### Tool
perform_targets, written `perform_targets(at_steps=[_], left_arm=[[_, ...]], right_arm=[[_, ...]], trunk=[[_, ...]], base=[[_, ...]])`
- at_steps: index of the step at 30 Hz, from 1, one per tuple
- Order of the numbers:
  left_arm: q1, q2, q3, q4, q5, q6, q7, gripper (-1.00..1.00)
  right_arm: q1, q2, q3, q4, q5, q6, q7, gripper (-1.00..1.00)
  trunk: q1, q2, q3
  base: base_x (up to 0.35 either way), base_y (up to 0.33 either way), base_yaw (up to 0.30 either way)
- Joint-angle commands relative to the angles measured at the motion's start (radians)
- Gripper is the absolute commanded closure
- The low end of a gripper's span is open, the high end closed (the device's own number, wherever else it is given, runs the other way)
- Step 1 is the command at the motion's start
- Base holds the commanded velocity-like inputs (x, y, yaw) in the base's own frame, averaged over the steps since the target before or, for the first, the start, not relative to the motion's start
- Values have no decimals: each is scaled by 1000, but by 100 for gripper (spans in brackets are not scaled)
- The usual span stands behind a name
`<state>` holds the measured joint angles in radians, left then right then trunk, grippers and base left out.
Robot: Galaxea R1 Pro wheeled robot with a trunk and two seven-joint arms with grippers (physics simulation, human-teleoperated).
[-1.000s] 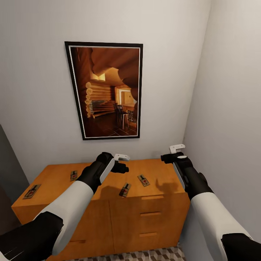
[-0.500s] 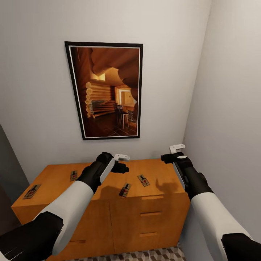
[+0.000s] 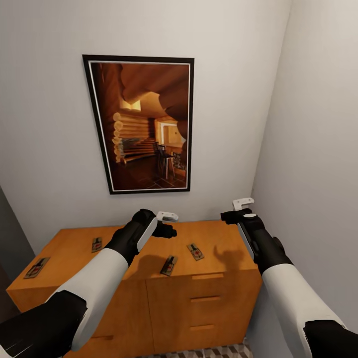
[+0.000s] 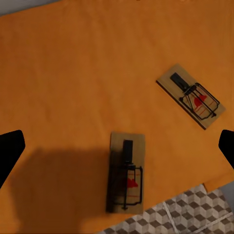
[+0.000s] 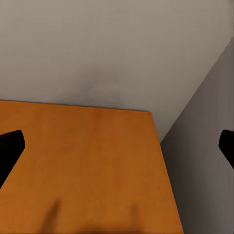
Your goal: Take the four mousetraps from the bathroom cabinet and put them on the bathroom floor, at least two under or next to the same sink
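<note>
Left hand (image 4: 117,146) fingers apart above a mousetrap (image 4: 126,179) — long axis toward the cabinet (image 3: 226,293) front.

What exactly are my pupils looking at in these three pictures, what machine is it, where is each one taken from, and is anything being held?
It is a simulated two-armed robot on wheels, steered by a person. The large picture comes from its head camera, looking down over both arms at an orange-brown cabinet below a framed picture. Four mousetraps lie on the cabinet top: one, one, one and one. The other two pictures come from cameras near each wrist. The left wrist view looks down on two traps, with patterned floor tiles past the edge. The left gripper and right gripper are both open and hold nothing.
</note>
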<state>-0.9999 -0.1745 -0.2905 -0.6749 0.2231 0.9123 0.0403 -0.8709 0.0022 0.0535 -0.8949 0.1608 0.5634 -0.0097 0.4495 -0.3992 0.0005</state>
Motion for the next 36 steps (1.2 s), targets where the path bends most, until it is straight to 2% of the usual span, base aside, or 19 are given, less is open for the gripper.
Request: perform_targets(at_steps=[1,20,36], left_arm=[[0,0,-1,-1,5,4,4,-100],[2,0,-1,9,6,4,4,-100],[5,0,-1,93,7,-14,0,-100]], right_arm=[[0,0,2,-1,6,6,-1,-100],[0,-2,2,6,6,6,-1,-100],[0,-2,3,16,25,6,-1,-100]], trunk=[[0,-1,0],[0,-1,0],[0,-1,0]], base=[[38,-23,0],[7,-4,0],[0,0,0]])
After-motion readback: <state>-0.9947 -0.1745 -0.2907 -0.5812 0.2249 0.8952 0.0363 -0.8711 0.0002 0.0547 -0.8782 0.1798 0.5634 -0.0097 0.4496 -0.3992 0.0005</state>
